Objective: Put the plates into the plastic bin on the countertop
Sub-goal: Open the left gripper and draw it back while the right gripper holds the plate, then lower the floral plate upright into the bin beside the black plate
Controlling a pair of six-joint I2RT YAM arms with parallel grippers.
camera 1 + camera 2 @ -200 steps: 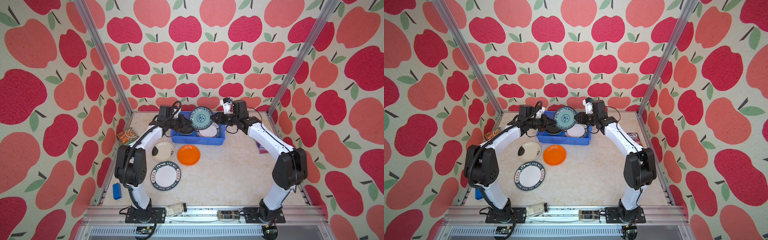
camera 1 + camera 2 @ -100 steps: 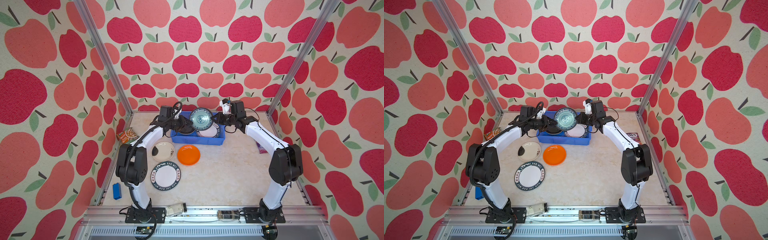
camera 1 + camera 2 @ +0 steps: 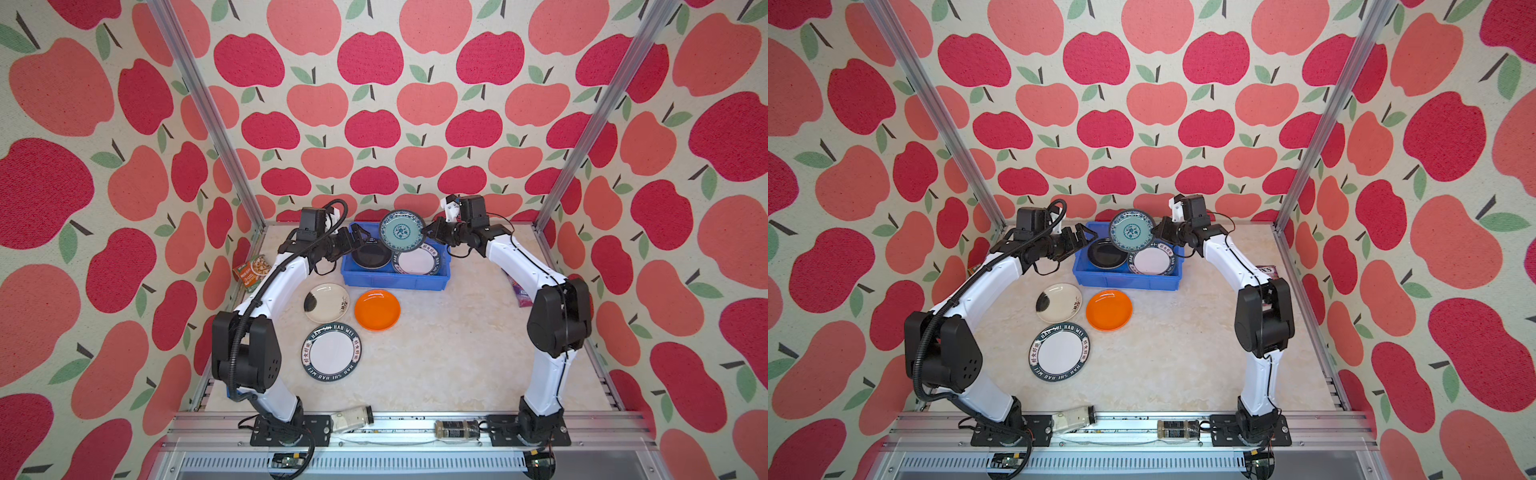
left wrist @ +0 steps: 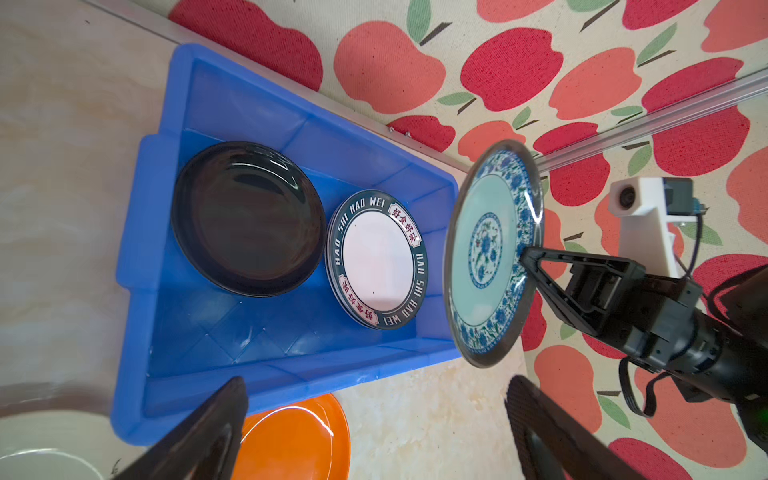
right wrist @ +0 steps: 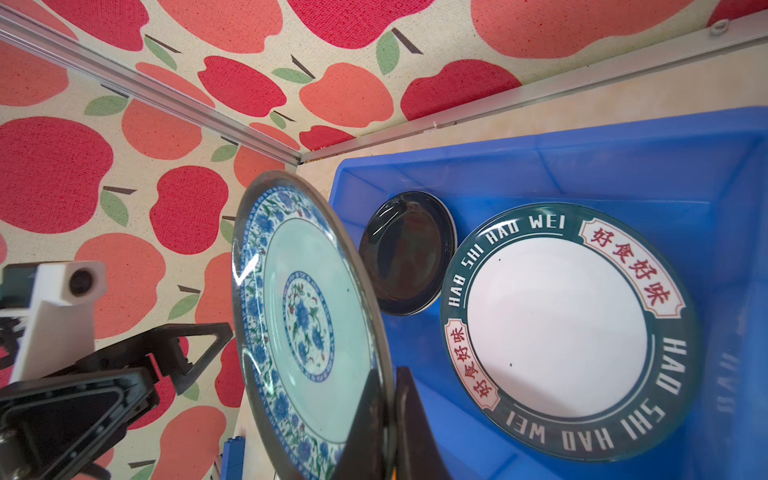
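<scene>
Right pincer (image 3: 429, 231) is clamped on the rim of the blue-patterned plate (image 3: 402, 231), holding it in the air above the far middle of the blue plastic bin (image 3: 395, 286). The plate is tipped steeply up on edge. Its patterned face is turned toward the left pincer (image 3: 360, 240) and up at the top cameras, and the gripped edge is on the right arm's side.

The left pincer hangs at the bin's left end, jaws spread wide, nothing between them, clear of the plate.

In the bin, the black plate (image 3: 371, 257) lies left and the green-lettered white plate (image 3: 417, 262) right. On the beige surface (image 3: 449, 340) in front of the bin, 3 plates lie flat: the ink-blotched plate (image 3: 326, 303), the orange plate (image 3: 377, 310) and, nearer the arm bases, a green-rimmed lettered plate (image 3: 331, 352).
</scene>
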